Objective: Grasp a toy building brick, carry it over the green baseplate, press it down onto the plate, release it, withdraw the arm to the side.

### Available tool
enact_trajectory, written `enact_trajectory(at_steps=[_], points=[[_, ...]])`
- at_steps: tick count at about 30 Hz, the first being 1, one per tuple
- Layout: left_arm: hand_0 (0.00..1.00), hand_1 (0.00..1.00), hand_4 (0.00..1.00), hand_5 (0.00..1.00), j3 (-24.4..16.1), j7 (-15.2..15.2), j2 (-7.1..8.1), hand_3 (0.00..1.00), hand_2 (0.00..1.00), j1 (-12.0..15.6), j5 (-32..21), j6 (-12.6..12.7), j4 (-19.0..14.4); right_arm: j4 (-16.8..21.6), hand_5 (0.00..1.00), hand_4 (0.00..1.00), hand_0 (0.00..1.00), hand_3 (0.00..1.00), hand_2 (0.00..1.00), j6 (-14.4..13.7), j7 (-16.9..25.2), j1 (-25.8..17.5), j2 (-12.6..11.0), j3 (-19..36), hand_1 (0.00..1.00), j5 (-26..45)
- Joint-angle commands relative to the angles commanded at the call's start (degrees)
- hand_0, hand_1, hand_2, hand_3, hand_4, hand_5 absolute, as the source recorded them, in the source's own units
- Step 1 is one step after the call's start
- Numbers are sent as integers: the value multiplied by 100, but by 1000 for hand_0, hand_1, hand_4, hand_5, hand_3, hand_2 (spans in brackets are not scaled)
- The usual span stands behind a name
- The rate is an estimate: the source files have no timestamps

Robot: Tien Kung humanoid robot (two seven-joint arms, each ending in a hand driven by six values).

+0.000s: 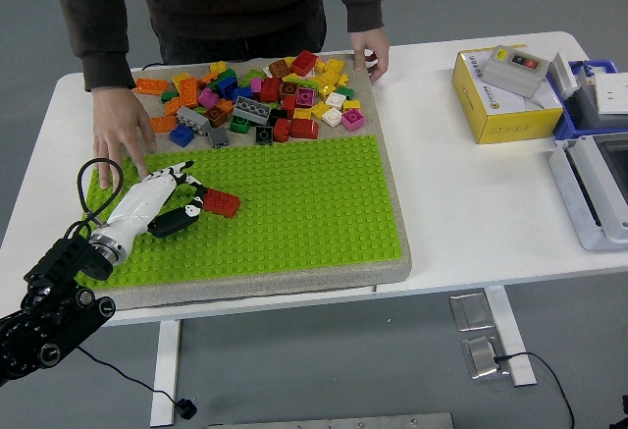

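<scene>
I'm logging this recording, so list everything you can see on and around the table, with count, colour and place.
red brick: one, red, on the baseplate's left part, at the left hand's fingertips
green baseplate: one, green, on a grey pad, table's left half
loose bricks: many, mixed colours, piled beyond the baseplate
yellow box: one, yellow, table's right side, a grey switch box on top
blue bin: one, blue, far right edge
table: one, white
person's hands: two, on the pad's far corners
left hand: one, white and black, over the baseplate's left
</scene>
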Motion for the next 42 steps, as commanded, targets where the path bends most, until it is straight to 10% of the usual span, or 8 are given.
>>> enact_trajectory(at_steps=[23,42], points=[[986,974,330,719,-301,207,265,624,990,396,297,-67,-527,-9,957,466,658,691,554,9,21,21,-51,1,596,61],[986,972,331,720,-404,210,167,623,991,324,381,-73,-704,-13,956,475,658,693,555,26,-9,27,-52,68,597,-13]])
